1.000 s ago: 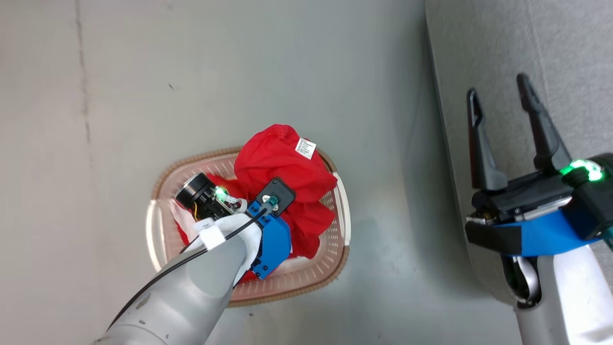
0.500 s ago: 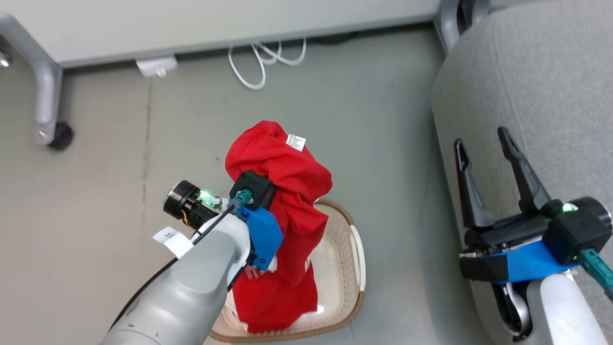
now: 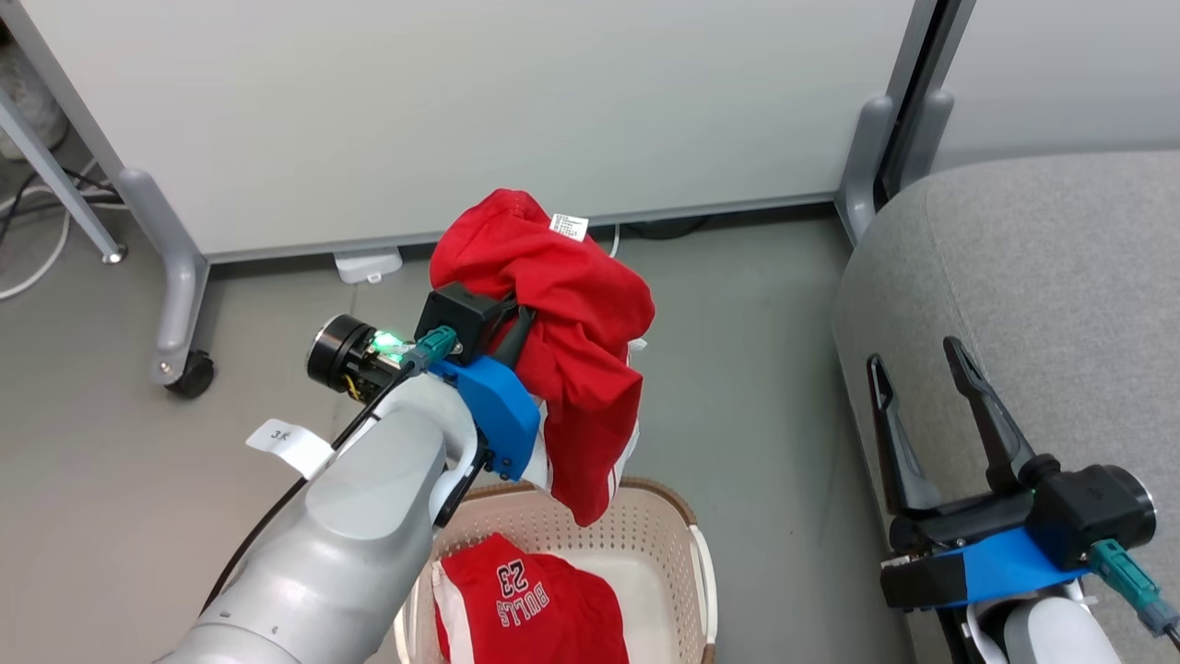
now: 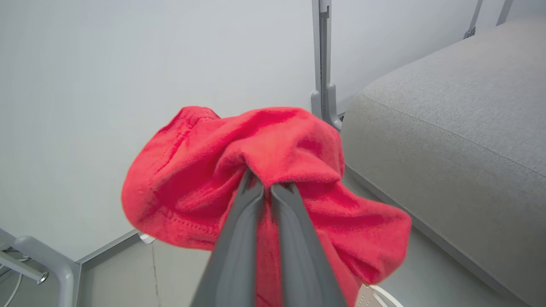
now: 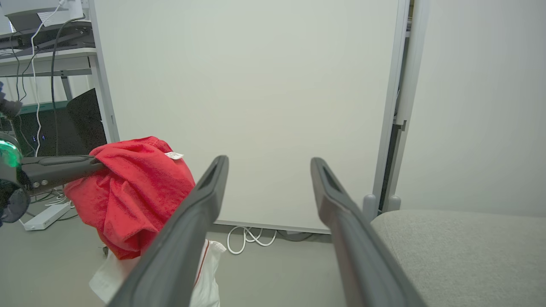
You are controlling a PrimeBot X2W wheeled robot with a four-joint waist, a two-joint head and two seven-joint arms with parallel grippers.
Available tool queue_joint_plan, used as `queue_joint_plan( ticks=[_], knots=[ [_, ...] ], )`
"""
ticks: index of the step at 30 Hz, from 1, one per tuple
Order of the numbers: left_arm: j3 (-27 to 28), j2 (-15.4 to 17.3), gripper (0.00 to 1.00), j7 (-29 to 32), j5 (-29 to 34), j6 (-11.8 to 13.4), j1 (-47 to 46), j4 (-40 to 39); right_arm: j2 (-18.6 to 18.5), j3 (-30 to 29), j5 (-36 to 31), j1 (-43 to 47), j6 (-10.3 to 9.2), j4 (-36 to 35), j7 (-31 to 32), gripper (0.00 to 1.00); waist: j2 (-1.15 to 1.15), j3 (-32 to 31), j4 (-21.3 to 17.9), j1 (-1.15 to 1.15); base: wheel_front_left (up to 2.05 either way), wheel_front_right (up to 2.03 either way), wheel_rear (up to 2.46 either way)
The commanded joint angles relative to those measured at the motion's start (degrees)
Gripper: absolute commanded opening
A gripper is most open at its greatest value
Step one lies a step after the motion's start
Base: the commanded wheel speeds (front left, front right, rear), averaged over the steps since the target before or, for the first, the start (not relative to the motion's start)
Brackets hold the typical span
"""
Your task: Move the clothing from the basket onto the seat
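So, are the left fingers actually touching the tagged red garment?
Touching. The left wrist view shows the left gripper closed, its fingers pinching a fold of the red garment, fabric bunched over their tips.

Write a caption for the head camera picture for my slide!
Left gripper holds a red garment above the basket; the Bulls jersey lies inside.

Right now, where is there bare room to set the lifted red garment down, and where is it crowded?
The seat is bare fabric on top, beyond the open right gripper over its edge. The floor strip between seat and basket is bare. Crowded: the basket, holding the jersey, with the red garment in the left gripper hanging above it.
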Motion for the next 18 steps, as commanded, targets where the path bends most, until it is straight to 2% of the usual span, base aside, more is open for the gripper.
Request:
queue_joint_plan(
  ticks=[1, 7, 18],
  knots=[
    [0.46, 0.17, 0.00, -0.29, -0.29, -0.11, -0.44, -0.45, 0.21, -0.10, 0.02, 0.85, 0.03, 0.12, -0.20, 1.00, -0.01, -1.27, 0.30, 0.01, 0.00, 0.00, 0.00],
    [1.54, 1.08, 0.00, -0.29, -0.47, -0.29, -1.00, -3.96, 0.64, -0.35, 0.36, 2.70, 0.03, 0.30, -0.20, 1.00, -0.01, -3.83, 0.65, 0.01, 0.00, 0.00, 0.00],
    [1.92, 2.04, 0.00, 1.14, -1.78, 0.08, -0.61, -10.27, 0.93, -0.22, 0.69, 3.81, 0.03, 0.37, -0.20, 1.00, -0.01, -4.76, 1.50, 0.01, 0.00, 0.00, 0.00]
  ],
)
